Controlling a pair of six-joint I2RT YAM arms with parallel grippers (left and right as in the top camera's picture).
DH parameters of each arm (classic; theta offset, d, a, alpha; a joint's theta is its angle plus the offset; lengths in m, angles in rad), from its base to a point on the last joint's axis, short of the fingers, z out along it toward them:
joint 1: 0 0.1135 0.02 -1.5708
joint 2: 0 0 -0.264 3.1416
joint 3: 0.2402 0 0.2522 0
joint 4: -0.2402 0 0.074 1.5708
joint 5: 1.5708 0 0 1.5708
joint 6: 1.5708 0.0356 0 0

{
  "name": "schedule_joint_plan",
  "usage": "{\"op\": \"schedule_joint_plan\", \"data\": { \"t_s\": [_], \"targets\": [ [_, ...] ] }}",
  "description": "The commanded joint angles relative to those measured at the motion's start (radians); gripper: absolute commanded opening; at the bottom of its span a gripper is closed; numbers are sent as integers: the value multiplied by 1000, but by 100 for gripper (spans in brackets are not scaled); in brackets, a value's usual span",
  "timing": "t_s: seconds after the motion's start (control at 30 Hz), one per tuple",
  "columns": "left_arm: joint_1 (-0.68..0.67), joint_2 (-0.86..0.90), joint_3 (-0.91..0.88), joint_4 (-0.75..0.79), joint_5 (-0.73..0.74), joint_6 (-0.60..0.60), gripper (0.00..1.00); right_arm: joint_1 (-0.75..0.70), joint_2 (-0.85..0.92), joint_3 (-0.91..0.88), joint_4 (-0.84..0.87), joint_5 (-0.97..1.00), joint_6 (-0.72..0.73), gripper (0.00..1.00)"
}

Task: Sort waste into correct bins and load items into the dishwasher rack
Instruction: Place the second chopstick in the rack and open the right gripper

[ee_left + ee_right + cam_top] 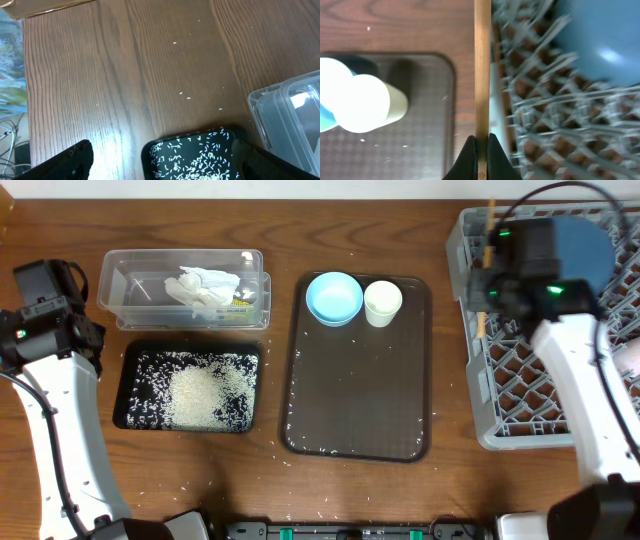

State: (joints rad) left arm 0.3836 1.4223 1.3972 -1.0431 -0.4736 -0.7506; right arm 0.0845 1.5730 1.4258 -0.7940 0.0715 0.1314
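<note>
The wooden chopsticks (482, 75) are clamped between the closed fingers of the right gripper (481, 145) and held at the left edge of the grey dishwasher rack (500, 395) — the dark-blue dish (590, 240) is already lodged in it. The left gripper (162, 162) is spread wide above the black tray (146, 154) — rice grains (200, 155) are scattered in it.

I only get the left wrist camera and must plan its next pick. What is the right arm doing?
Observer: The right gripper is shut on the chopsticks, along the rack's edge beside the brown tray.
Operator: What sits on that tray?
Observer: A light-blue bowl and a cream cup, side by side at its far end.
Operator: And in the tub?
Observer: A crumpled white napkin.
</note>
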Motion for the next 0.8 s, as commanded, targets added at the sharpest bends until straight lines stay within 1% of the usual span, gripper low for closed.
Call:
{"op": "schedule_joint_plan", "data": {
  "t_s": [0.0, 0.17, 0.37, 0.4, 0.43, 0.5, 0.53, 0.6, 0.63, 0.73, 0.77],
  "targets": [
    [3, 3, 3, -3, -5, 13, 91, -61, 19, -5, -5, -48, -145, 1],
    [3, 3, 3, -3, -5, 13, 91, -133, 77, -6, 5, -105, -148, 1],
    [3, 3, 3, -3, -5, 13, 91, -147, 164, -6, 19, -125, -148, 1],
    [3, 3, 3, -3, -5, 13, 91, -147, 173, -6, 19, -125, -148, 3],
    [3, 3, 3, -3, -5, 13, 91, -147, 182, -6, 18, -125, -148, 6],
    [3, 3, 3, -3, -5, 13, 91, -146, 188, -6, 13, -126, -147, 17],
    [3, 3, 3, -3, -5, 13, 91, -146, 188, -6, 10, -129, -147, 26],
    [3, 3, 3, -3, -5, 13, 91, -145, 183, -5, 0, -133, -142, 41],
    [3, 3, 3, -3, -5, 13, 91, -143, 179, -5, -6, -133, -131, 44],
    [3, 3, 3, -3, -5, 13, 91, -142, 155, -3, -29, -169, -125, 63],
    [3, 3, 3, -3, -5, 13, 91, -142, 145, -3, -35, -187, -125, 65]
  ]
}}
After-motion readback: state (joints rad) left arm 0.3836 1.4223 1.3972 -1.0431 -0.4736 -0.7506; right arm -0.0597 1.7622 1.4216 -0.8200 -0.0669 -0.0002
